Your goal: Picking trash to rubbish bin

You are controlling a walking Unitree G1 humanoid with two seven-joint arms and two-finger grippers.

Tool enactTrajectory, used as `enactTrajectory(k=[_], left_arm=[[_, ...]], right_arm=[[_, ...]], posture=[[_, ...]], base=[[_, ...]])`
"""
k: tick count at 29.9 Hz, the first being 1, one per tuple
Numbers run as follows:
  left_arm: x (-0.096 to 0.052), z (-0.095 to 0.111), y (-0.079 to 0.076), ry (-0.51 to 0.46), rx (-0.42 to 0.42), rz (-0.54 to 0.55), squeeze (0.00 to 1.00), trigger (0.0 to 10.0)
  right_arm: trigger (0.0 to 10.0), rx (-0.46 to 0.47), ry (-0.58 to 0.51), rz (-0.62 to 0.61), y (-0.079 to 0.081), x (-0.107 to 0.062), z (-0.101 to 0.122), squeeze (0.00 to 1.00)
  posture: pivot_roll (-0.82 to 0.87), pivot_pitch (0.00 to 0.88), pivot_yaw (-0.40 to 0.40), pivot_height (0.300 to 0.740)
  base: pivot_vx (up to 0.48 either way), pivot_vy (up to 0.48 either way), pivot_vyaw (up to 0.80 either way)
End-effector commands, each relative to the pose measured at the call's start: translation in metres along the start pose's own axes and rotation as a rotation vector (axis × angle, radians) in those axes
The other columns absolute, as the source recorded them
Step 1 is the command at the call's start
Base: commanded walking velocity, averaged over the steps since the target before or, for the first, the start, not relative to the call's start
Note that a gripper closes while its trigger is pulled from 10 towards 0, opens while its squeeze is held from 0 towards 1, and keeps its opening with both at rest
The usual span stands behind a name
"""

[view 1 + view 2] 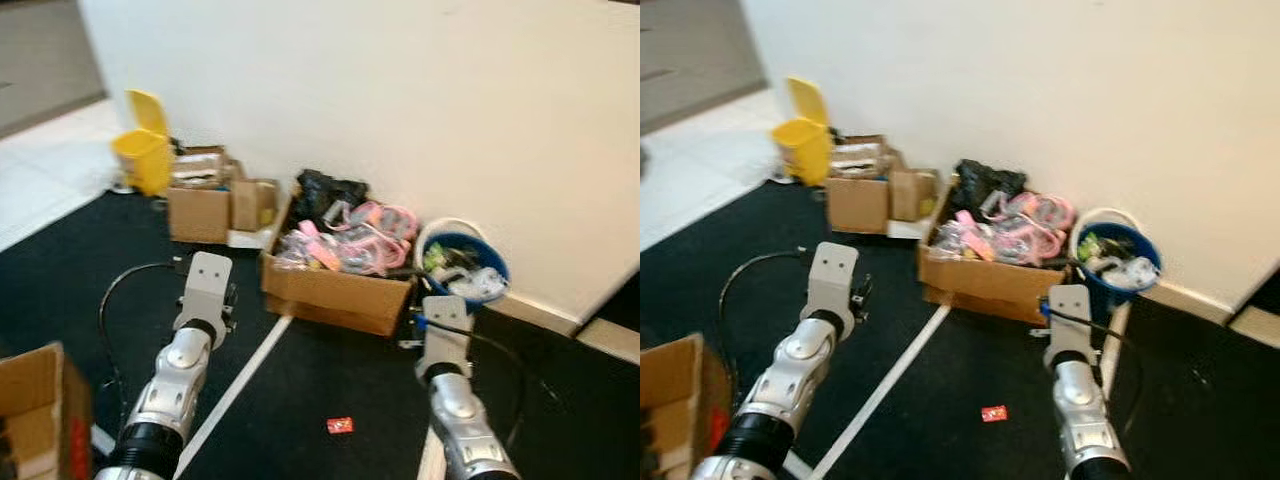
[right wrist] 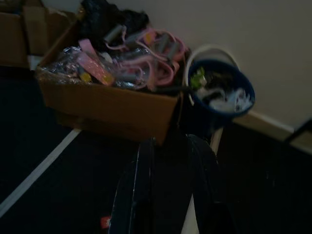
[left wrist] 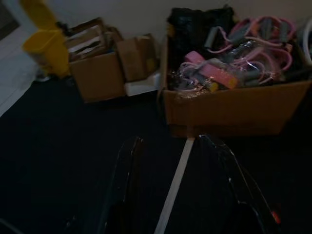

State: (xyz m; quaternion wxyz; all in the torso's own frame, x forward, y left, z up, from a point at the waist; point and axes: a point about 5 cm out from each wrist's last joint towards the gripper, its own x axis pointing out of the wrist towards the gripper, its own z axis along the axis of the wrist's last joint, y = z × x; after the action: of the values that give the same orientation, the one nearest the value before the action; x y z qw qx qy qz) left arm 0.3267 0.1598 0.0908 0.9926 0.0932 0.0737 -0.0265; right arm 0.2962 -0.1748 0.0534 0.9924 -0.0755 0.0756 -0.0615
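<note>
A small red wrapper (image 1: 340, 425), flat and roughly square with pale marks too small to read, lies on the dark carpet (image 1: 60, 270) between the two forearms, near the robot and just right of a white floor line (image 1: 245, 375). The blue rubbish bin (image 1: 490, 262), round, white-handled and heaped with white and green litter, stands against the white wall (image 1: 400, 90), touching the right end of a large cardboard box (image 1: 335, 292) filled with pink looped bands and a black bag. Left of this stand two smaller cardboard boxes (image 1: 200, 212), then a yellow pedal bin (image 1: 145, 160) with its lid raised. An open carton (image 1: 35, 400) occupies the lower left corner.

The left gripper (image 3: 175, 195) hangs above the carpet, fingers spread apart over the white line, holding nothing. The right gripper (image 2: 168, 195) points toward the gap between box and bin, fingers a little apart and empty.

The right wrist view shows the bin's contents and a sliver of the red wrapper at its edge. The left wrist view shows the smaller boxes and yellow bin. No writing is legible.
</note>
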Motion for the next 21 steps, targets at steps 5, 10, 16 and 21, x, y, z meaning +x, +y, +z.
enactTrajectory(k=[5,10,16,21], left_arm=[[-0.0012,-0.0058,0.0001,0.022,0.006,0.004,0.00,10.0],[-0.0012,-0.0068,0.0002,0.027,0.007,0.006,0.00,10.0],[-0.0011,-0.0068,0.0001,0.027,0.007,0.004,0.00,10.0],[-0.0012,-0.0070,0.0014,0.029,0.008,0.006,0.00,10.0]], right_arm=[[10.0,-0.022,0.015,0.006,-0.0020,0.0002,-0.0037,0.00],[10.0,-0.022,0.019,0.003,-0.0029,-0.0010,-0.0050,0.00],[10.0,-0.015,0.034,-0.014,-0.0063,-0.0036,-0.0098,0.00],[10.0,-0.011,0.038,-0.022,-0.0084,-0.0036,-0.0104,0.00]], posture=[[-0.03,0.045,0.046,0.740],[-0.03,0.050,0.049,0.740],[-0.03,0.054,0.050,0.740],[-0.03,0.060,0.050,0.740]], base=[[0.000,0.000,-0.80],[0.000,0.000,-0.80],[0.000,0.000,-0.80],[0.000,0.000,-0.80]])
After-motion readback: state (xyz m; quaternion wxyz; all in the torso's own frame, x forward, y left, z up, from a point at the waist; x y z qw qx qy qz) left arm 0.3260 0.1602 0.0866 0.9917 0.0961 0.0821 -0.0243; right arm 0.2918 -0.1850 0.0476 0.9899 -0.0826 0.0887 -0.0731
